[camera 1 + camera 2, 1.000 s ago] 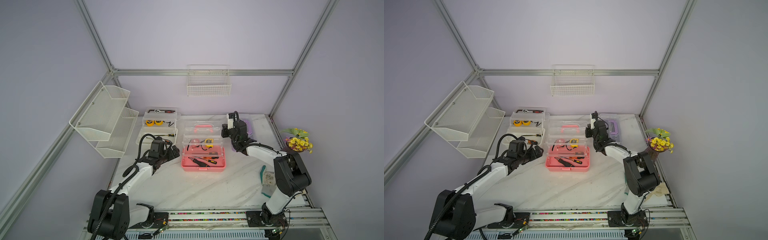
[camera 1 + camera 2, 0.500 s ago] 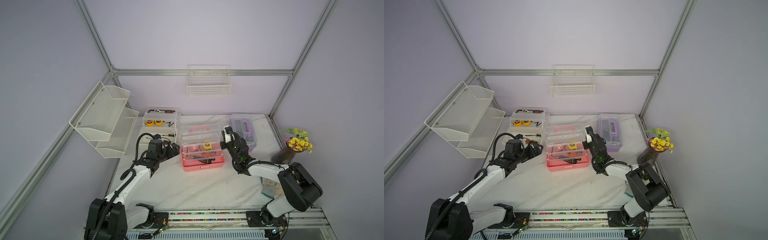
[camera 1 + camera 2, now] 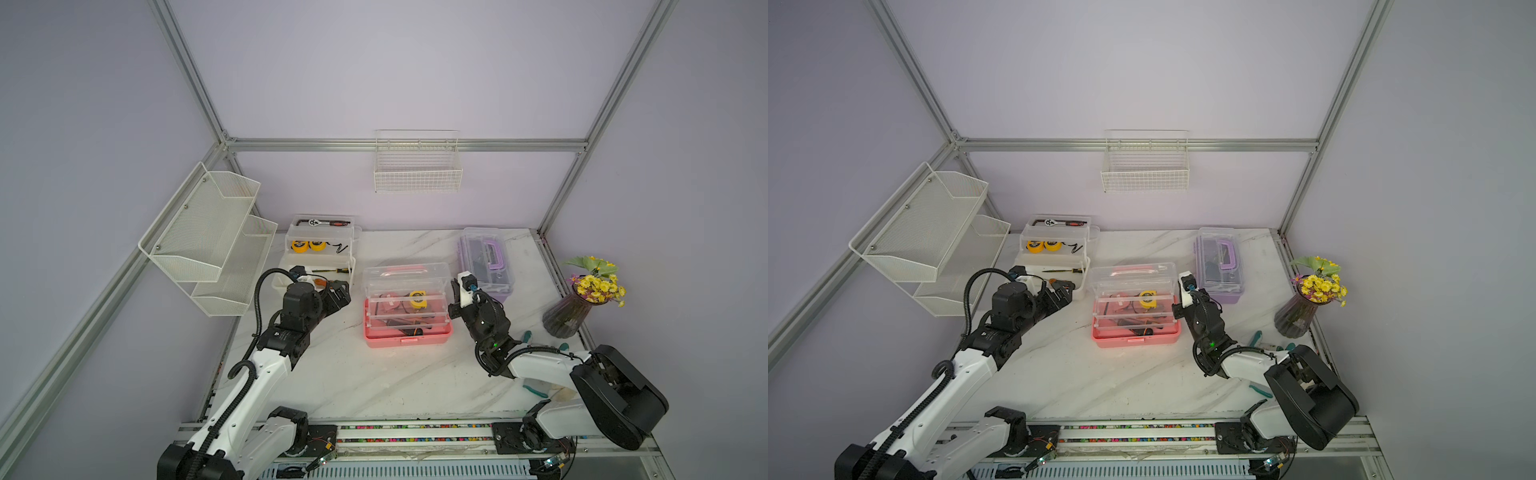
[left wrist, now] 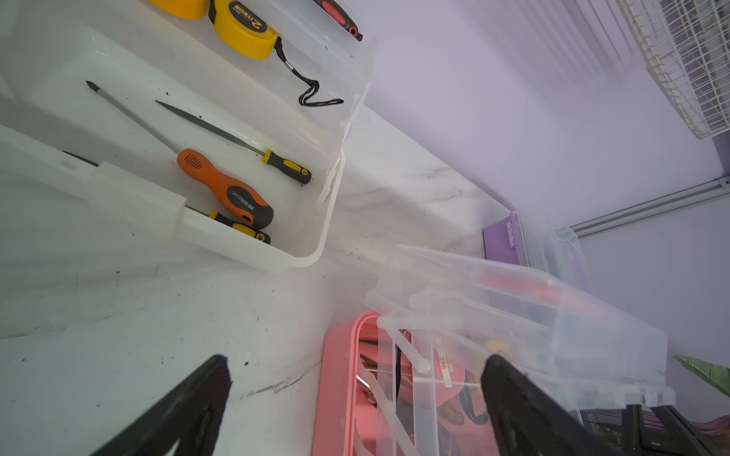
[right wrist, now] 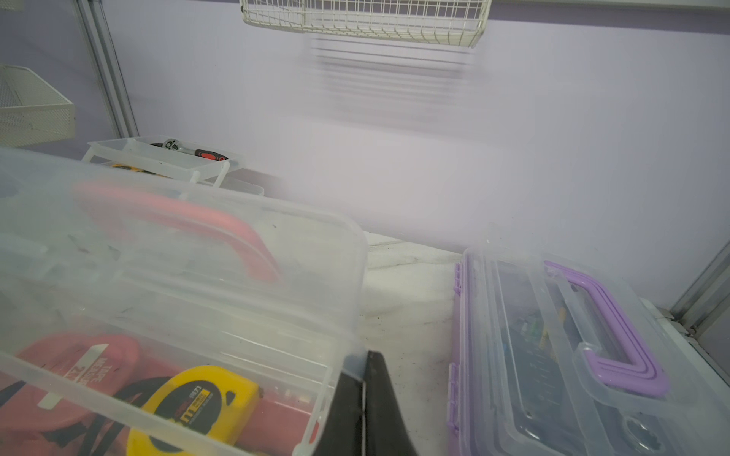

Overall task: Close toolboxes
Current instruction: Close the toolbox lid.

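The pink toolbox (image 3: 405, 334) (image 3: 1136, 336) stands mid-table, its clear lid (image 5: 197, 256) and trays lifted over the base and not flat on it. My right gripper (image 3: 456, 289) (image 5: 367, 357) is shut, and its tips touch the lid's right corner. The white toolbox (image 3: 320, 249) (image 4: 237, 118) at the back left stands open with its trays spread, showing screwdrivers and tape measures. My left gripper (image 3: 338, 291) (image 4: 355, 361) hangs open between the white and pink boxes, holding nothing. The purple toolbox (image 3: 484, 257) (image 5: 553, 355) at the back right has its lid down.
A vase of yellow flowers (image 3: 582, 303) stands at the right edge. Teal-trimmed work gloves lie under my right arm. Tiered mesh shelves (image 3: 216, 237) hang on the left wall and a wire basket (image 3: 417, 166) on the back wall.
My right arm has drawn back from beside the purple box to the pink box's right side. The pink box's lid and trays have folded forward over its base. The left gripper has risen.
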`<control>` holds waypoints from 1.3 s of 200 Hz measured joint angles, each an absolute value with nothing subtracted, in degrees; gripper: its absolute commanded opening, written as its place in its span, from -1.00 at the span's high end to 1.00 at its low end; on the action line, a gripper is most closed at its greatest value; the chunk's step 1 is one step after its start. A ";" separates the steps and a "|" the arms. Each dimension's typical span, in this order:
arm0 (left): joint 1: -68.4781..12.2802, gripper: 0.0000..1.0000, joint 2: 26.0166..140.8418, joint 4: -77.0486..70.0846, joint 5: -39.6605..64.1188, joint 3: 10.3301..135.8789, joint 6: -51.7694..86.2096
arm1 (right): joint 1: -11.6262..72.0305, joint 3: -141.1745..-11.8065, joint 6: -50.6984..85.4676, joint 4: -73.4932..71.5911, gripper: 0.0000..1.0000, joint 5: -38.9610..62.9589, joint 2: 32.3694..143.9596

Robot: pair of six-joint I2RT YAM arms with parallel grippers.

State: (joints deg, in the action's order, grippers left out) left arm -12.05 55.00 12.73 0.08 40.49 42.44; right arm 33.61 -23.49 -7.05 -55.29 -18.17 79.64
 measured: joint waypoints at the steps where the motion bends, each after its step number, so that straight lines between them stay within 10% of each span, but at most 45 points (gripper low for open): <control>1: -12.05 -1.00 54.98 12.73 0.03 40.49 42.44 | 33.65 -23.33 -6.94 -55.37 0.81 -18.35 79.64; 83: -12.01 -1.00 63.72 12.21 1.69 43.11 42.44 | 36.67 -18.33 -0.86 -49.95 0.23 -20.80 70.06; 260: -13.32 -1.00 72.27 3.66 11.22 48.05 42.48 | 36.77 -13.19 25.23 -29.19 0.17 -16.75 63.05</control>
State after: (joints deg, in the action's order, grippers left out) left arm -13.32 72.27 3.66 11.22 48.05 42.48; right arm 36.77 -13.19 25.23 -29.19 -16.75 63.05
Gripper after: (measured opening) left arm 0.994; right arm 0.411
